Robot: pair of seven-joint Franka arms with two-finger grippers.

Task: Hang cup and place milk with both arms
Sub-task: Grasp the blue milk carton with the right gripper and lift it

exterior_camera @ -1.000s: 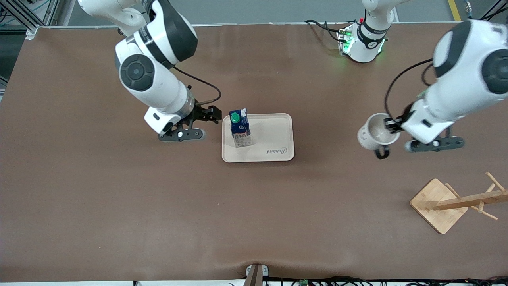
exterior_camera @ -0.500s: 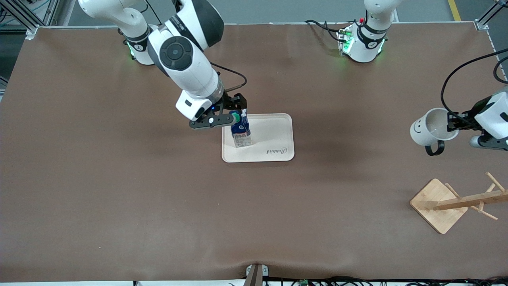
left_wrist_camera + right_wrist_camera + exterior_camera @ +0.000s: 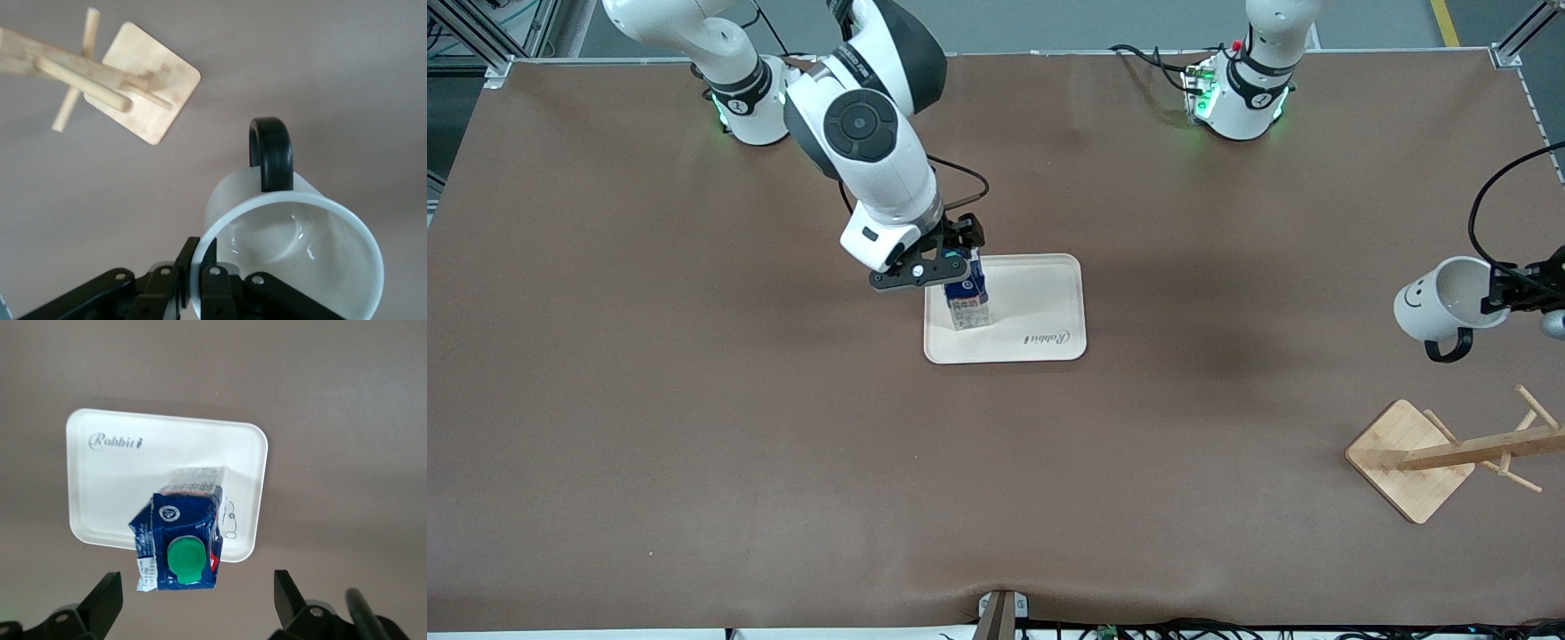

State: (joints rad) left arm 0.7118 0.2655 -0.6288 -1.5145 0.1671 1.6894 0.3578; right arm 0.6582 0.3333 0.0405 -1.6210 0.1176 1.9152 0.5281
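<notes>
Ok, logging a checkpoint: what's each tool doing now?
Left tool: shut on the cup rim.
Right tool: open above the milk.

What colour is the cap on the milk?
Green. The cap on the milk shows best in the right wrist view.

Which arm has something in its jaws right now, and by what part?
The left gripper pinches the cup by its rim. The right gripper is open over the milk, holding nothing.

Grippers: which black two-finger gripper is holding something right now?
The left gripper, shut on the white smiley mug by its rim. The right gripper hangs open over the blue-and-white milk carton.
</notes>
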